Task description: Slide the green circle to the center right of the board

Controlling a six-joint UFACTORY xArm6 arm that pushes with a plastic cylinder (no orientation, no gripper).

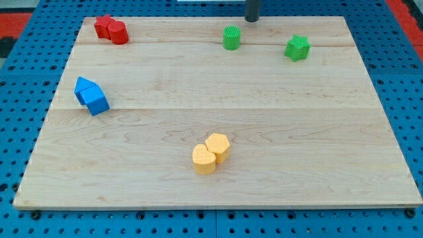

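Since nothing is being pushed right now, here is how it all sits.

My tip: my tip (252,20) is at the view's top edge of the board, just up and to the view's right of the green circle. It has no jaws to open or close. It holds nothing and touches no block.

Green circle: the green circle (231,38) stands near the view's top, a bit right of the middle. It is not at the center right yet.

Why there: I think my tip waits above the circle because it needs to get behind it. A push from the top left would send it down and to the right.

Green star: the green star (297,47) sits near the circle, on the view's right. It could get bumped on the way.

Red blocks: two red blocks (111,29) touch each other in the view's top left corner.

Blue blocks: two blue blocks (91,95) touch at the view's left side.

Yellow blocks: two yellow blocks (211,153) touch low down in the middle.

Board: the wooden board (344,152) lies flat on a blue table with holes (403,79).
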